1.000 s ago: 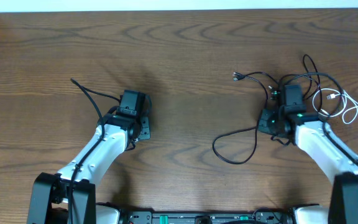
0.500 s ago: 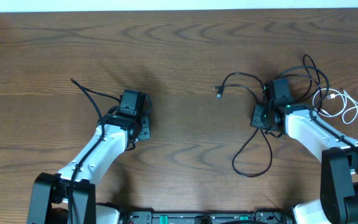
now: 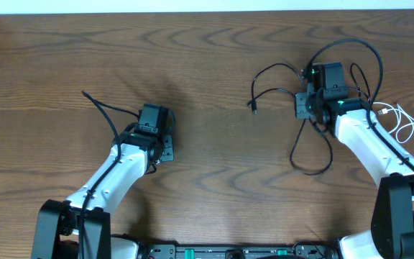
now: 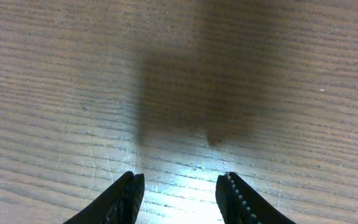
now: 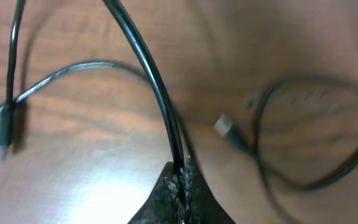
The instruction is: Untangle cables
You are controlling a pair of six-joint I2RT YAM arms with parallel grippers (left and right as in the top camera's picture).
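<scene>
Snagging is the main risk: the black cord (image 5: 157, 93) pinched in the right tool (image 5: 180, 180) is looped among the other black cords (image 5: 309, 79). It also lies near the white cord (image 3: 408, 124) at the right side of the surface (image 3: 207, 50). If it is pulled hard, the crossings may be drawn tight into a knot, or the whole bundle may be dragged along instead of one cord being freed. A slip is also possible, since the cord is far thinner than the jaws and is caught only at their tips. A loose plug end (image 5: 224, 126) may be caught on a neighbouring loop.

The right tool is closed fully on that black cord, which runs up and away from the tips. The left tool (image 4: 180, 196) is held partly open over bare wood, well apart from the cables. Nothing is gripped or touched by it.
</scene>
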